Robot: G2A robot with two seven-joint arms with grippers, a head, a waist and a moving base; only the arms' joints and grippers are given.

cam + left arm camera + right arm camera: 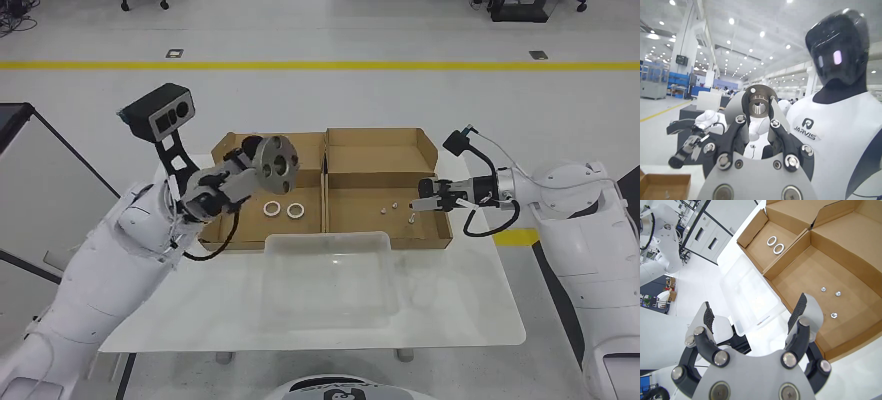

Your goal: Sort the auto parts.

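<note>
Left gripper (758,101) clenched on the flanged hub (276,165), held above the left cardboard box (300,134). Two white rings (283,210) lay below it. Right gripper (755,308) hung unclenched near the bolts (837,293).

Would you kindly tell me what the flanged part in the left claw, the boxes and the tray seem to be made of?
Flanged part: metal, probably steel; dull grey with a shiny bore.
Boxes: brown cardboard, matt, with folded flaps.
Tray: probably plastic, translucent; the white table shows through.
</note>
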